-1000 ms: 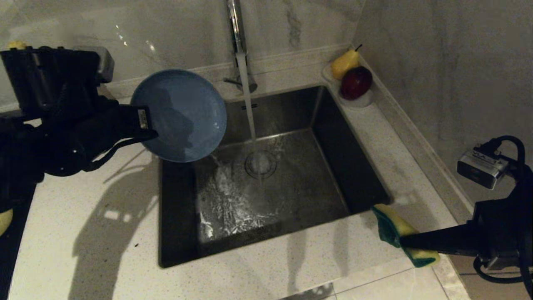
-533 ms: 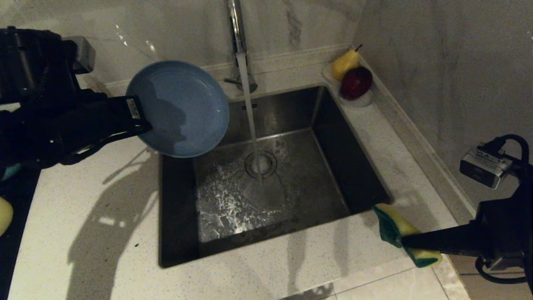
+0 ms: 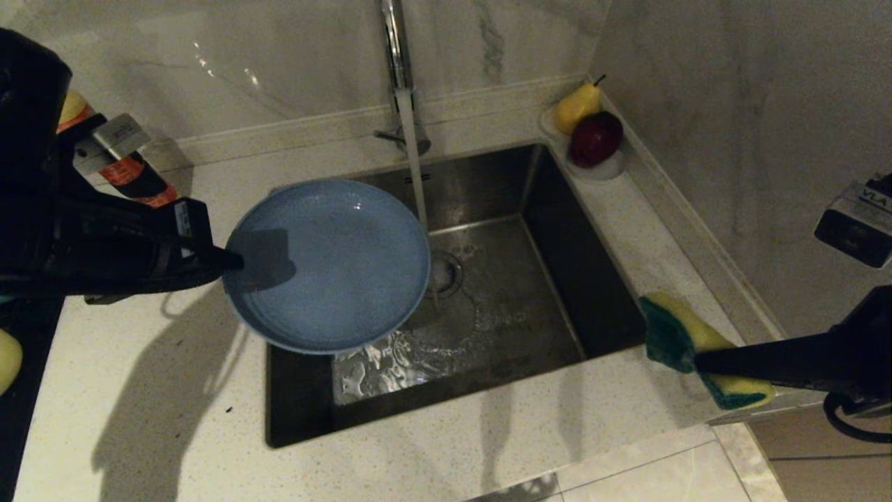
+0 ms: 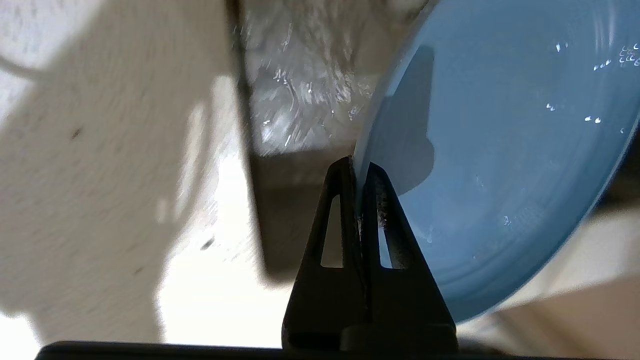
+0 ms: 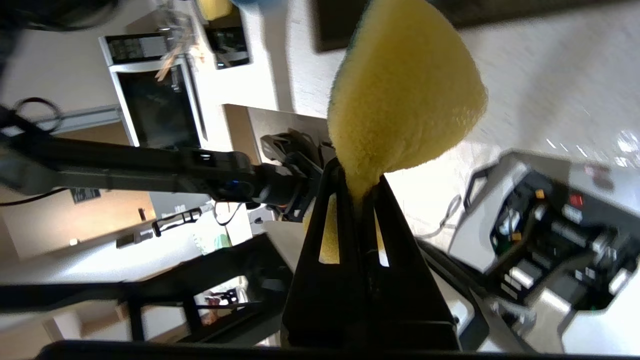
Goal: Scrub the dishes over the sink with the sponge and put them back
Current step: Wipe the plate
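A wide light-blue plate (image 3: 327,261) hangs nearly level over the left side of the steel sink (image 3: 599,307), its wet face up. My left gripper (image 3: 233,259) is shut on the plate's left rim; in the left wrist view the rim of the plate (image 4: 500,150) is pinched between the two black fingers of that gripper (image 4: 357,167). My right gripper (image 3: 700,362) is shut on the yellow and green sponge (image 3: 669,338), held above the counter at the sink's right front corner. The right wrist view shows the sponge (image 5: 405,95) squeezed in that gripper (image 5: 361,182).
Water runs from the chrome tap (image 3: 394,42) down to the drain (image 3: 446,273). A yellow pear (image 3: 577,106) and a dark red apple (image 3: 596,137) sit in a white dish at the back right corner. An orange-labelled bottle (image 3: 129,171) stands at the back left.
The left arm has rolled the plate from standing tilted to nearly level and moved it further over the sink. The right gripper with the sponge has shifted slightly right and up.
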